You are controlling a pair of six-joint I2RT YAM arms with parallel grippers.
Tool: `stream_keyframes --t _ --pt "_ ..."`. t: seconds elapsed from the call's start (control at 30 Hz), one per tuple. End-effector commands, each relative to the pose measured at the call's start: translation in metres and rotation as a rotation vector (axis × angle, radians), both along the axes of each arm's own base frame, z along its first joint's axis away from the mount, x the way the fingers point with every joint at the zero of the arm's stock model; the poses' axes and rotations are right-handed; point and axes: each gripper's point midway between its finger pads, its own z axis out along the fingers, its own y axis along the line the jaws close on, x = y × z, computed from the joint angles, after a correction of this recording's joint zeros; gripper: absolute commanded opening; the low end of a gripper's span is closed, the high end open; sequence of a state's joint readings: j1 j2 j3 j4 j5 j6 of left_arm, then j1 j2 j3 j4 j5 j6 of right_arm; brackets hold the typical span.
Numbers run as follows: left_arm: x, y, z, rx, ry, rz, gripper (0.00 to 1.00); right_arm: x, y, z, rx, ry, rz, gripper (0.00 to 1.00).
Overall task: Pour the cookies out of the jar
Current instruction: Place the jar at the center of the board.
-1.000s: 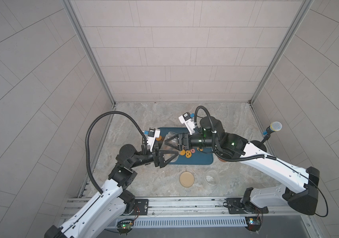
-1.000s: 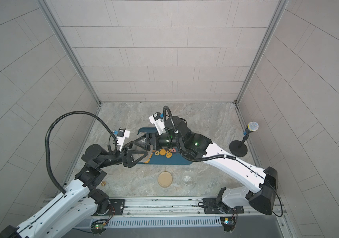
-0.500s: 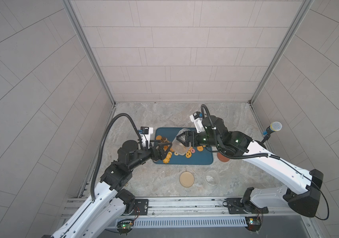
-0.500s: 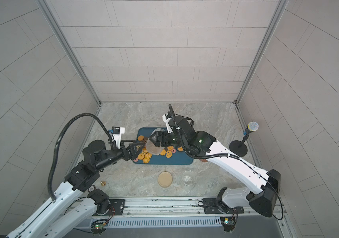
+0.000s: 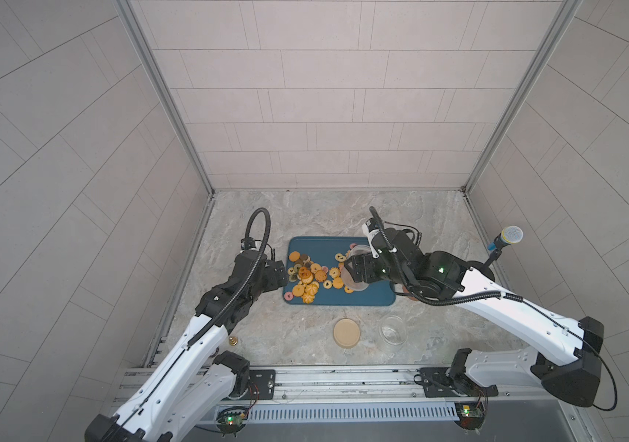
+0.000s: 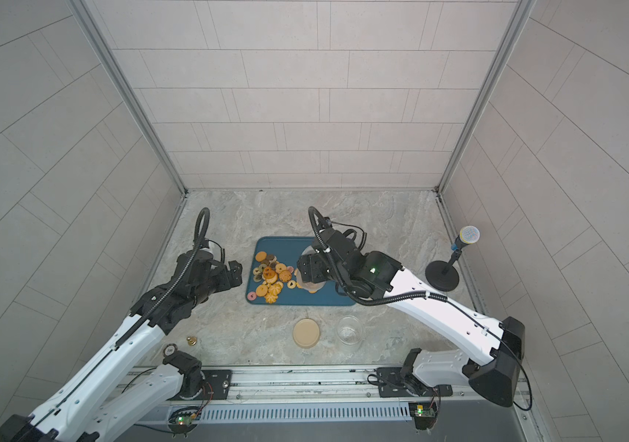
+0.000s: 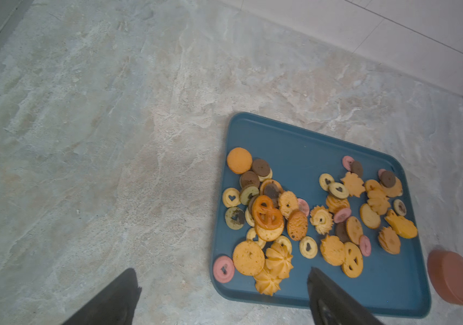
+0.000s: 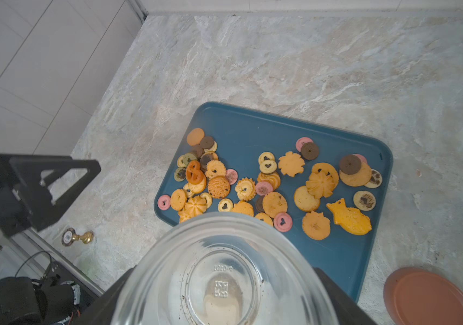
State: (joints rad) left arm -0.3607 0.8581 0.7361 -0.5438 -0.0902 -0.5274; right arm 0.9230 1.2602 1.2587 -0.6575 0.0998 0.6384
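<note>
My right gripper (image 5: 356, 268) grips the tipped glass jar (image 8: 224, 270) over the blue tray (image 5: 366, 298). My left gripper (image 7: 224, 278) is spread wide and holds nothing, at the tray's left edge. Over thirty cookies (image 5: 312, 277) lie on the tray, lower middle in both top views. Below it sit one tan lid (image 5: 346, 333) and one empty glass (image 5: 393, 330). To the right are one red-brown lid (image 8: 430, 298) and one microphone (image 5: 506, 237). I cannot read the raised marks on the jar's bottom.

This looks like a robotics lab cell: pale panelled walls (image 5: 324, 95) framed by aluminium posts (image 5: 163, 95), a stone-patterned surface (image 5: 305, 214), a left arm (image 5: 175, 367) and a right arm (image 5: 515, 310) bolted to a metal rail (image 5: 343, 377), a microphone (image 5: 511, 234) on a stand, and bare circuit boards (image 5: 230, 420) lit green.
</note>
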Motion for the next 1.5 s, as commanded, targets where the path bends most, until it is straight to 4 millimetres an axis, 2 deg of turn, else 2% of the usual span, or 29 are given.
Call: stream_keyframes --t 0.0,0.13,0.27,0.5,0.7,0.83,1.1,1.33,1.4,1.43,1.47 --pt "0.010 -0.002 0.011 -0.056 -0.004 -0.003 0.95 -0.001 0.017 0.011 -0.014 -0.122 0.025 0.00" --pt "0.014 0.001 -0.004 -0.128 0.040 0.015 0.88 -0.020 0.046 0.001 -0.025 -0.223 0.109 0.00" --pt "0.014 0.005 -0.024 -0.184 0.095 0.042 0.84 -0.033 0.077 -0.025 -0.036 -0.239 0.190 0.00" --pt "0.018 0.005 -0.026 -0.215 0.106 0.045 0.81 -0.063 0.132 -0.060 -0.099 -0.288 0.360 0.00" --pt "0.019 0.005 -0.027 -0.222 0.107 0.048 0.81 -0.073 0.161 -0.093 -0.131 -0.264 0.445 0.00" --pt "0.019 0.005 -0.029 -0.225 0.112 0.046 0.81 -0.076 0.170 -0.107 -0.135 -0.253 0.468 0.00" --pt "0.019 0.005 -0.029 -0.231 0.113 0.046 0.80 -0.073 0.180 -0.122 -0.156 -0.247 0.478 0.00" --pt "0.019 0.005 -0.029 -0.233 0.116 0.043 0.80 -0.069 0.177 -0.140 -0.182 -0.212 0.452 0.00" --pt "0.018 0.005 -0.031 -0.233 0.121 0.045 0.80 -0.067 0.174 -0.142 -0.195 -0.212 0.442 0.12" --pt "0.018 0.005 -0.030 -0.232 0.119 0.045 0.80 -0.067 0.172 -0.141 -0.197 -0.215 0.437 0.22" --pt "0.018 0.006 -0.030 -0.230 0.119 0.048 0.80 -0.067 0.169 -0.141 -0.200 -0.217 0.432 0.37"
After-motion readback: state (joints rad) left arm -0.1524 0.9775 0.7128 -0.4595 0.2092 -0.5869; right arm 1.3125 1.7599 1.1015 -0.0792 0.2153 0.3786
